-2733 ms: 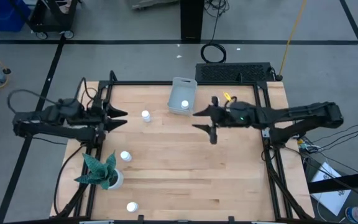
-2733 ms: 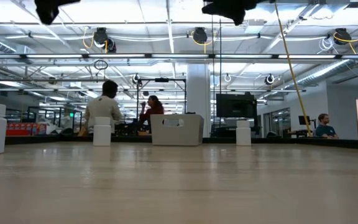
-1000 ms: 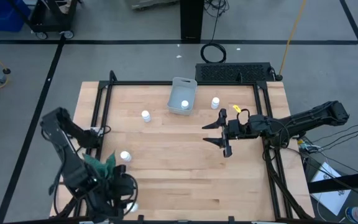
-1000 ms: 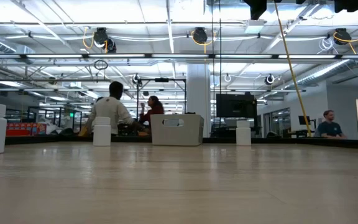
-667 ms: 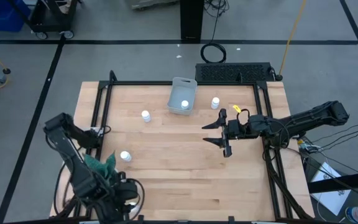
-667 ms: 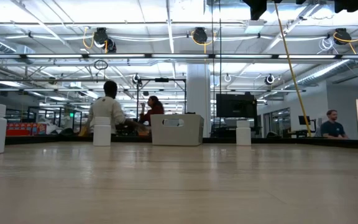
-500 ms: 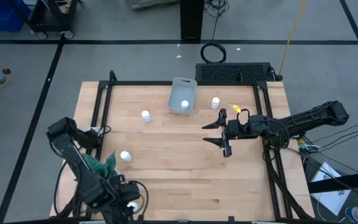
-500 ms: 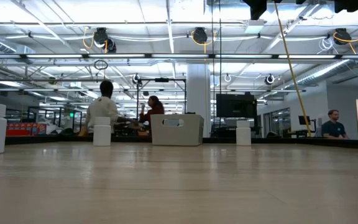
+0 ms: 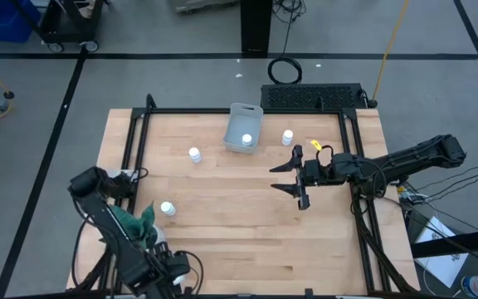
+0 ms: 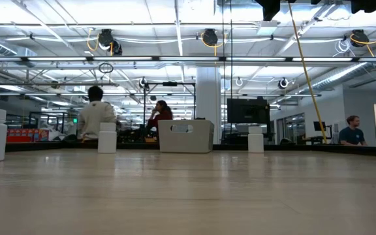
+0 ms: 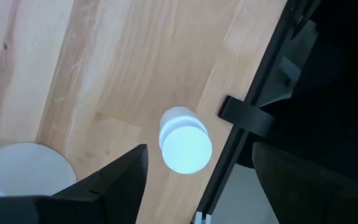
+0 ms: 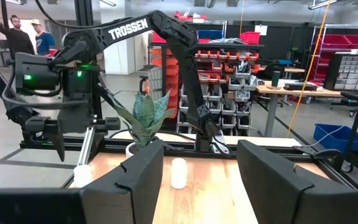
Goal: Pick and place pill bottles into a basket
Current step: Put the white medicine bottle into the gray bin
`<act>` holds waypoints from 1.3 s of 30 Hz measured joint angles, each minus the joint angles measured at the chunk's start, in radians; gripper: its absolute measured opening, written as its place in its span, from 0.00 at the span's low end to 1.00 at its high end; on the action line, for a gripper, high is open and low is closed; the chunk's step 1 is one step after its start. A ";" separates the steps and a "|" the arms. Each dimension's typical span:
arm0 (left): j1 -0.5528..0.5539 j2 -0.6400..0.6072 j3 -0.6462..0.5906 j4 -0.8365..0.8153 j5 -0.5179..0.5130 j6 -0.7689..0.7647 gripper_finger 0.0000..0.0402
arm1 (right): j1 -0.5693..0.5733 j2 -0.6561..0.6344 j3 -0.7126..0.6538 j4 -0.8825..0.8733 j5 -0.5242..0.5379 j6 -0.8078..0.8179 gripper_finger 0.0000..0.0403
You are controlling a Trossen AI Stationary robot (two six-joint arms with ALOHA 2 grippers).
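Landmark: the basket (image 9: 245,127), pale grey-blue, at the far middle of the wooden table (image 9: 247,216). In the low view it shows as a pale box (image 10: 186,136) with a handle slot.

- One pill bottle (image 9: 246,139) stands inside the basket, at its near end.
- A second bottle (image 9: 287,136) stands just beside the basket on the right-arm side, apart from its wall.
- A third bottle (image 9: 194,154) stands near the basket on the left-arm side, slightly nearer the front.
- A fourth bottle (image 9: 168,208) stands well apart from the basket, toward the near left corner, close to the green plant (image 9: 131,223).
- A fifth bottle (image 11: 185,144) shows clearly in the left wrist view: upright, cap up, close to the black frame rail (image 11: 241,118) at the table's edge, next to the plant's white pot (image 11: 23,168).

Left gripper (image 9: 173,270): far from the basket, at the table's near left edge, pointing down over the fifth bottle. Fingers (image 11: 114,177) spread wide on either side of the bottle, not touching it.

Right gripper (image 9: 290,178): above the table, nearer the front than the basket and to its right-arm side. Fingers (image 12: 135,174) apart, nothing between them.
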 joint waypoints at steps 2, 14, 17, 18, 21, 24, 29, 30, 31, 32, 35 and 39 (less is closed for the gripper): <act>-0.001 0.010 0.000 0.000 0.007 0.008 0.70 | 0.000 0.000 0.000 -0.002 0.000 0.000 0.49; -0.004 0.041 -0.035 0.056 0.018 0.034 0.68 | 0.000 0.000 0.000 -0.004 0.000 0.001 0.49; -0.004 0.041 -0.060 0.056 0.026 0.020 0.69 | 0.000 0.000 0.000 -0.004 0.000 0.001 0.49; -0.004 0.041 -0.068 0.057 0.031 0.017 0.69 | 0.000 0.000 0.000 -0.005 0.000 0.001 0.49; -0.004 0.041 -0.083 0.082 0.030 0.018 0.71 | 0.000 0.000 0.000 -0.004 0.000 0.001 0.49; -0.004 0.041 -0.106 0.084 0.041 0.018 0.71 | 0.000 0.000 0.000 -0.004 0.000 0.001 0.49; -0.004 0.041 -0.151 0.107 0.067 0.000 0.68 | 0.000 0.000 0.000 -0.004 0.000 0.001 0.49; -0.004 0.041 -0.155 0.117 0.069 0.002 0.67 | 0.000 0.000 0.000 -0.004 0.000 0.001 0.49; -0.004 0.041 -0.158 0.130 0.069 0.004 0.66 | 0.000 0.000 0.000 -0.005 0.000 0.001 0.49; -0.004 0.041 -0.158 0.141 0.068 0.011 0.65 | 0.000 0.000 0.000 -0.005 0.000 0.001 0.49; -0.004 0.041 -0.158 0.150 0.063 0.015 0.63 | 0.000 0.000 0.000 -0.005 0.000 0.001 0.49; -0.004 0.041 -0.158 0.149 0.059 0.021 0.62 | 0.000 0.000 0.000 -0.005 -0.001 0.001 0.49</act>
